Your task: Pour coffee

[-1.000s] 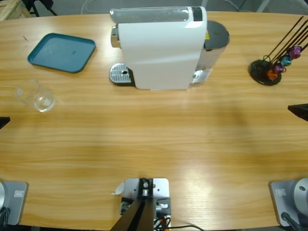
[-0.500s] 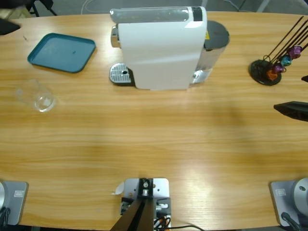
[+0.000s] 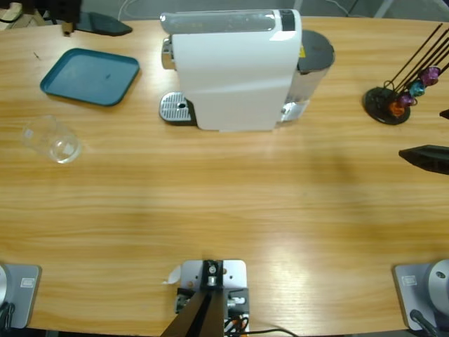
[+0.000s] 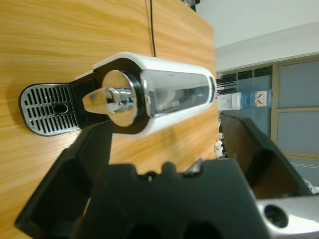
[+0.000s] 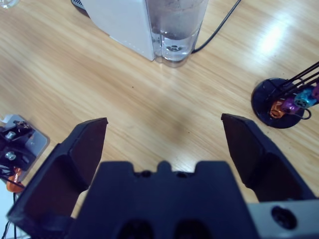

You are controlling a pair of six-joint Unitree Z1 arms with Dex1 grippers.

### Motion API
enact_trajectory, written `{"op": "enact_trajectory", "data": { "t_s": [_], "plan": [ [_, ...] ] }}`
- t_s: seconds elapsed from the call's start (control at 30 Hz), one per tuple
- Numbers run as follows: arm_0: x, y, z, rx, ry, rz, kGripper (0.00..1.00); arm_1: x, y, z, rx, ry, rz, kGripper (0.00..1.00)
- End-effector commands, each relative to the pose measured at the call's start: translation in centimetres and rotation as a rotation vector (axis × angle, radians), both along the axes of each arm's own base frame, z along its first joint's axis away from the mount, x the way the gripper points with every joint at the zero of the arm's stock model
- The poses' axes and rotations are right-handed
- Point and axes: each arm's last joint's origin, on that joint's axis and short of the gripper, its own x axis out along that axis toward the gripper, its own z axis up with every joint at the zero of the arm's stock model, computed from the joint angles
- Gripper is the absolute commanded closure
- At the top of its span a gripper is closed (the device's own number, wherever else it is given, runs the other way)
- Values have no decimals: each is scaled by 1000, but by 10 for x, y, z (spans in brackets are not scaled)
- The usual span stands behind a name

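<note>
- My table (image 3: 224, 203): varnished wood, smooth, faintly glossy.
- Coffee machine (image 3: 235, 70): glossy white plastic; chromed spout (image 4: 112, 98); perforated metal drip grille (image 4: 47, 109).
- Tumbler (image 3: 52, 140): clear glass.
- Tray (image 3: 90, 76): matt teal plastic.

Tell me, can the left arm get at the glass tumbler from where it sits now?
Probably yes. The left gripper is open and empty at the table's far edge, beyond the teal tray. The glass tumbler stands alone on bare wood nearer the camera, so only the low tray lies roughly between them.

- Wall (image 4: 259, 22): pale, beyond the table (image 4: 75, 30) edge.
- Glazed door (image 4: 298, 112): below the wall.
- Water bottle (image 4: 247, 98): beside the door.
</note>
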Motion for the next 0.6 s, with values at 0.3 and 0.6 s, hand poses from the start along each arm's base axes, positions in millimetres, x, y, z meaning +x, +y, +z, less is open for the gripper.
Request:
{"op": "enact_trajectory", "data": {
  "t_s": [0.3,0.6],
  "plan": [
    [38,-24,-42,7,93,-102,647,6,5,-10,-34,36,-9,0],
    [34,-22,-33,10,37,-121,1000,5,4,-10,-32,33,-9,0]
  ]
}}
